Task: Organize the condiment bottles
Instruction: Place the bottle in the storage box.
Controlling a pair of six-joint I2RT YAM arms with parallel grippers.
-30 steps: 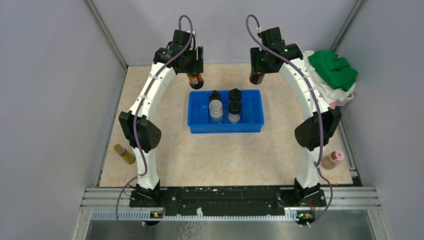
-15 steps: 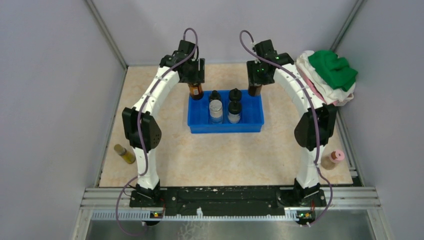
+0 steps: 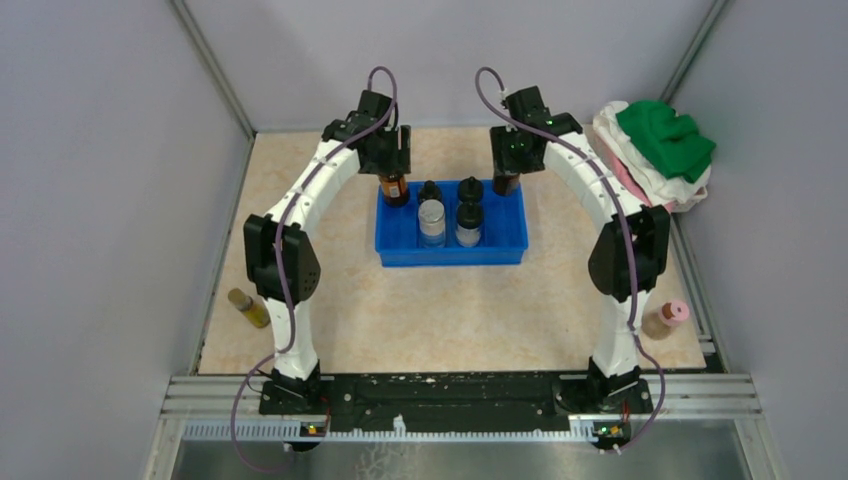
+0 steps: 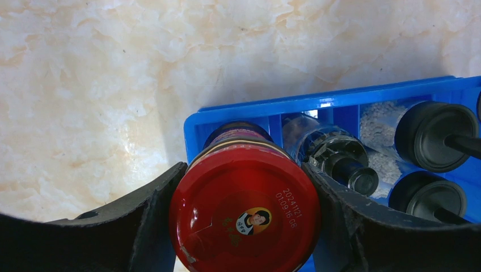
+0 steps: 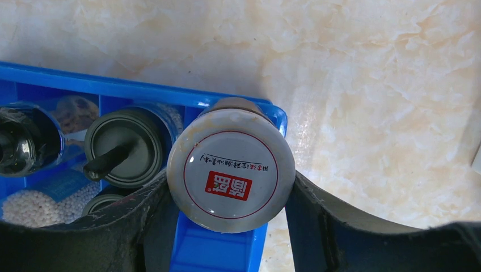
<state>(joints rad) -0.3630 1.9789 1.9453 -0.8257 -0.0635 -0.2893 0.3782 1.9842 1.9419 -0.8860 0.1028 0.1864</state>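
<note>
Spanning the view, the marbled bench (image 3: 450,320) carries a blue tray (image 3: 450,256) with 3 black-capped bottles (image 3: 431,215) and a clear-topped one grouped in its middle. The left hand (image 3: 393,165) is clamped on a red-capped jar (image 4: 245,218) at the tray's far left corner. The right hand (image 3: 510,158) is clamped on a white-lidded jar (image 5: 231,170) at the far right corner. Well apart, a yellowish bottle (image 3: 247,307) sits at the bench's left edge and a pink-capped bottle (image 3: 665,318) at its right.
</note>
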